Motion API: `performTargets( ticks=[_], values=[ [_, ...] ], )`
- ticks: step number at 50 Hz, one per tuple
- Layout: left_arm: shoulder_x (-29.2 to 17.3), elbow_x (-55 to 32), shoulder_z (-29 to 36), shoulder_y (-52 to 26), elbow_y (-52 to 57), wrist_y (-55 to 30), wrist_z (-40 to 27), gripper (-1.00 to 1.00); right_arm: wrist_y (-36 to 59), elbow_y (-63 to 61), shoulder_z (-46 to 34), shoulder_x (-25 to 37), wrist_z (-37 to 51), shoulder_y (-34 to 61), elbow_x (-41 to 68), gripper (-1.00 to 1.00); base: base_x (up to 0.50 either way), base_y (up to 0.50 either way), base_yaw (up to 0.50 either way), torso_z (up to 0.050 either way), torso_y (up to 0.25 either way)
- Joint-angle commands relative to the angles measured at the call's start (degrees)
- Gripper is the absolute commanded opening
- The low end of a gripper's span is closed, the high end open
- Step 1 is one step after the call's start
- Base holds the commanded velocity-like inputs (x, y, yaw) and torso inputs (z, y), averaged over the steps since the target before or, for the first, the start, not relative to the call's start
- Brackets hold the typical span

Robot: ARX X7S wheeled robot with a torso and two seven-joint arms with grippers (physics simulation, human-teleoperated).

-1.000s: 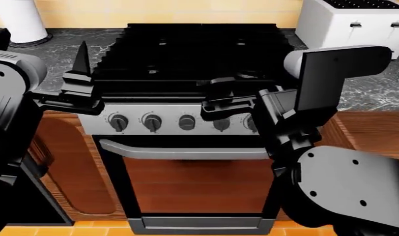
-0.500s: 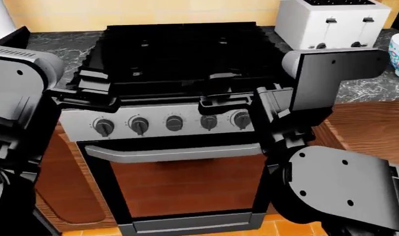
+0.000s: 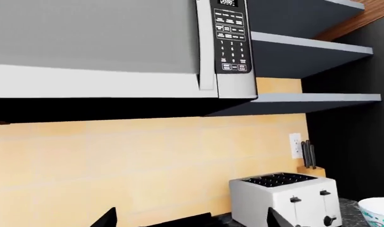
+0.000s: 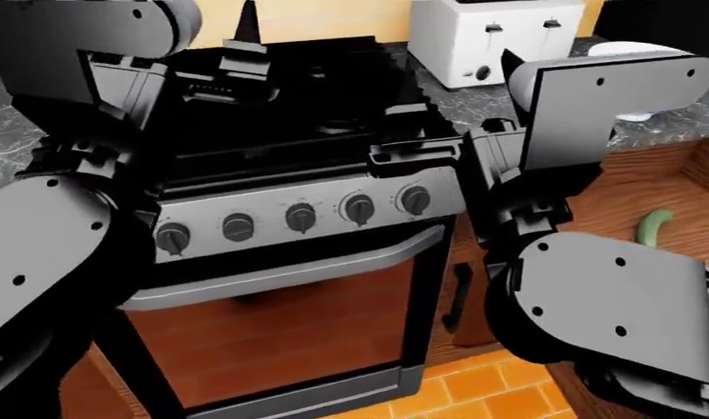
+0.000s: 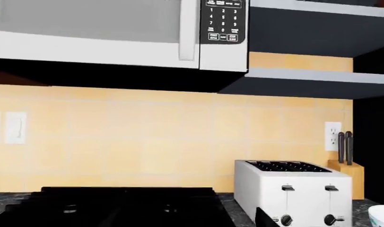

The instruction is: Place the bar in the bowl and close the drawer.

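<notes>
While both arms hang over the black stove (image 4: 296,96), neither gripper holds or touches anything. The left gripper (image 4: 240,54) sits above the back of the cooktop with one dark fingertip pointing up; its two tips (image 3: 110,218) show at the edge of the left wrist view, set well apart, so it is spread wide. The right gripper (image 4: 416,150) hovers at the front edge of the stove above the knobs (image 4: 357,208); only one dark tip appears in the right wrist view, and whether its jaws are spread or pressed together cannot be told.

The bowl (image 4: 634,52) stands on the dark marbled counter (image 4: 669,122) to the right of the white toaster (image 4: 494,39), mostly hidden behind the right arm in the head view; its patterned rim peeks into both wrist views (image 3: 378,213) (image 5: 382,216). The drawer (image 4: 669,188) of reddish-brown wood is pulled out to the right of the stove, below the counter, with a curved green object (image 4: 653,225) lying inside it. A bar cannot be made out. A microwave (image 5: 116,33) hangs above the stove.
</notes>
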Motion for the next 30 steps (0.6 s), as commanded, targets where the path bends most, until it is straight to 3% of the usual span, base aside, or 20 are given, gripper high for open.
performTargets(
  ticks=[1, 14, 30],
  values=[
    [5.3, 5.6, 6.1, -6.8, -10.2, 3.2, 4.2, 1.00, 0.3, 3.6, 0.8, 0.3, -3.4, 1.2, 1.1, 1.00, 0.00, 0.00, -0.50, 0.000, 0.000],
    [4.3, 5.4, 6.4, -5.7, -8.3, 1.6, 2.5, 1.00, -1.8, 0.0, 1.5, 4.6, -1.9, -0.8, 0.2, 1.00, 0.00, 0.00, -0.50, 0.000, 0.000],
    [-0.3, 0.9, 3.5, -4.0, -0.5, -4.4, -1.2, 1.00, 0.1, -9.0, 1.7, 12.0, 3.1, -0.4, 0.2, 1.00, 0.00, 0.00, -0.50, 0.000, 0.000]
  ],
)
